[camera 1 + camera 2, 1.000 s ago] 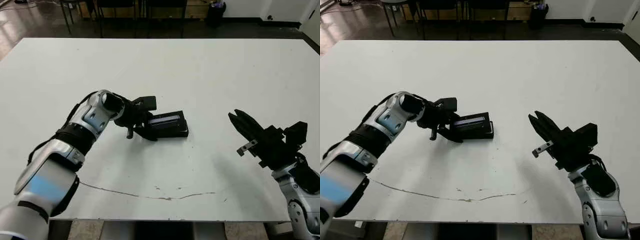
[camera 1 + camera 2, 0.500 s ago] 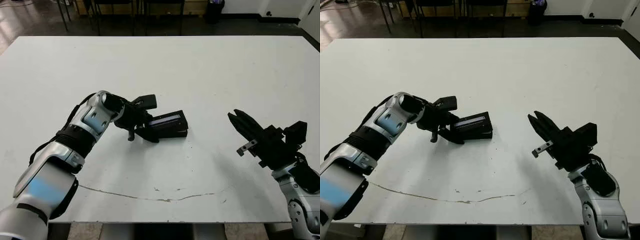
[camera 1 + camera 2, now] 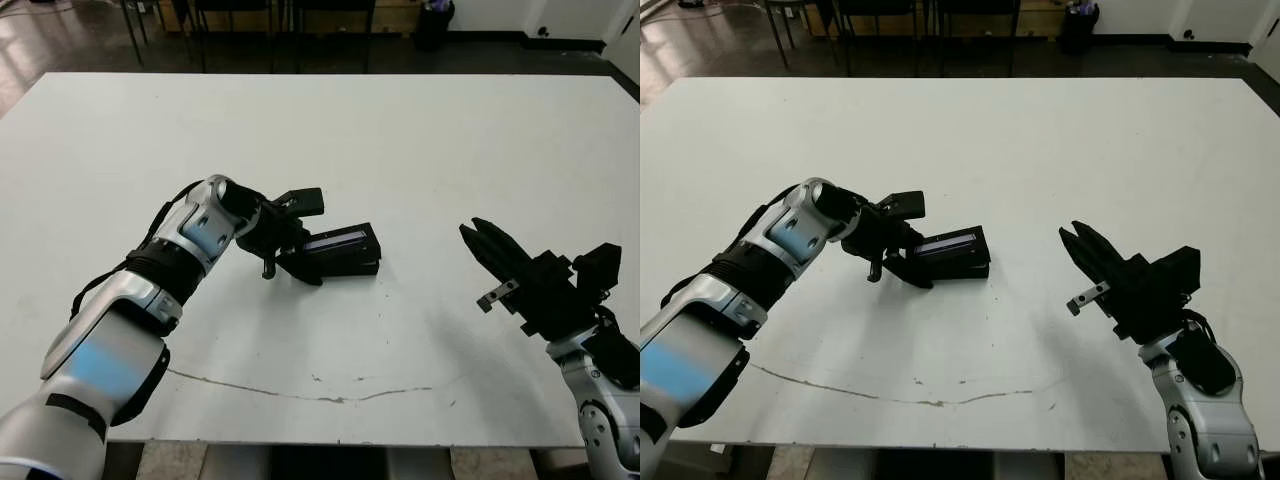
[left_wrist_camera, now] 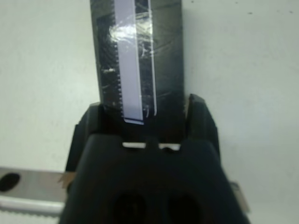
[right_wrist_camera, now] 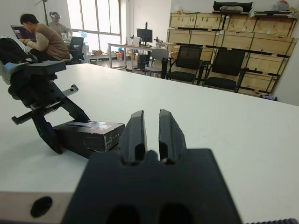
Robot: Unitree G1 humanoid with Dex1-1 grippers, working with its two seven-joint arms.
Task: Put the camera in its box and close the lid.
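Gripping one short end of the lid (image 3: 343, 250), the left gripper (image 3: 291, 240) has a black finger on each side of it, and in the left wrist view both fingers (image 4: 201, 122) press against the lid's sides. The lid is a black cover with a long shiny bluish strip on top. It sits over the box on the white table (image 3: 420, 150), a bit left of the middle, with its far end pointing toward the robot's right side. The lid is not fully shut, with a gap under its far end; the black box can be seen under it, but the camera cannot be seen, and I cannot tell where it is. The left arm reaches in from the left, bent at the elbow. The right gripper (image 3: 483, 243) is well apart from the lid, over the table on the right side. Its two black fingers (image 5: 133, 133) are close together with only a thin gap between them, and they hold nothing. They point toward the lid. In the right wrist view, a person (image 5: 44, 39) sits at a desk far behind the table, and there are chairs and wooden crates (image 5: 224, 32) along the back wall.
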